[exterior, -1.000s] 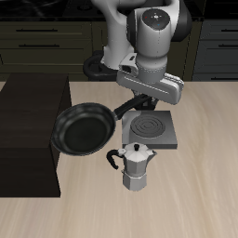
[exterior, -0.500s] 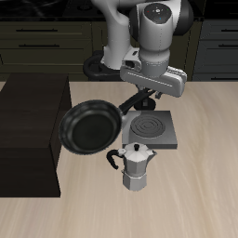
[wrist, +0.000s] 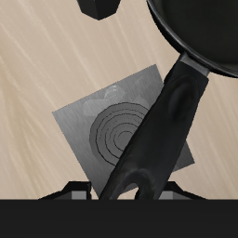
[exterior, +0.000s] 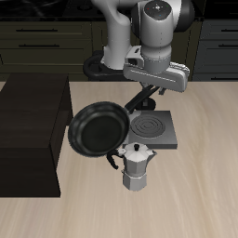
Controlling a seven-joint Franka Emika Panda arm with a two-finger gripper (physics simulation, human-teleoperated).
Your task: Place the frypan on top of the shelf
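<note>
Frypan [exterior: 98,129] is held by its handle, clamped between the jaws and tilted in mid-air. It's hung beside the shelf [exterior: 33,130], above the table [exterior: 186,204].

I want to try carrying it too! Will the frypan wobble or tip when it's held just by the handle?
Probably a bit. The pincer holds the frypan by its long handle only, so the round pan hangs far out and already tilts. It looks stiff, not floppy, and likely front-heavy.

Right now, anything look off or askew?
Only the frypan: the claw holds it by the handle, steeply tilted in the air beside the shelf, not level. The moka pot and burner plate sit normally.
</note>
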